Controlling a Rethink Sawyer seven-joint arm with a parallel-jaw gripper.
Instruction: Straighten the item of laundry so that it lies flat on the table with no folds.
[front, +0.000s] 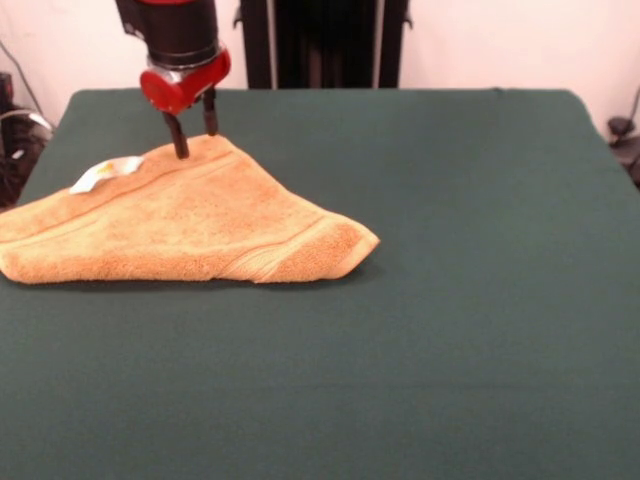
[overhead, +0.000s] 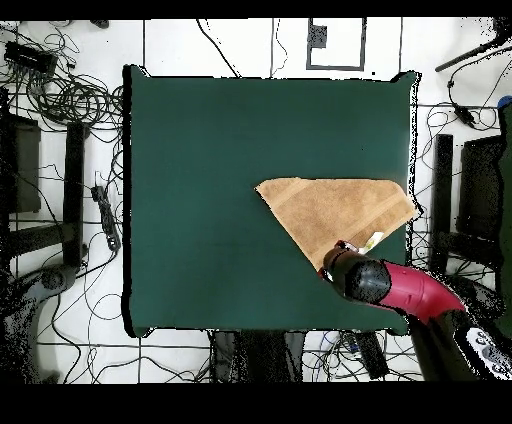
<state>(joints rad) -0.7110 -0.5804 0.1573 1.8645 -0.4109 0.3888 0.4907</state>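
The orange-tan towel (front: 190, 225) lies on the left part of the green table (front: 450, 300), folded over into a rough triangle with a doubled corner at the right front. Its white tag (front: 105, 172) sits on the far left edge. My gripper (front: 195, 135) points down at the towel's far corner. Its two dark fingers are apart, with the tips at the towel's edge, and I see no cloth pinched between them. In the overhead view the towel (overhead: 335, 210) lies at the table's right side and the gripper (overhead: 335, 258) is over its corner nearest the robot.
The towel's left end reaches the table's left edge in the front view. Cables and stands (overhead: 70, 100) lie on the floor around the table.
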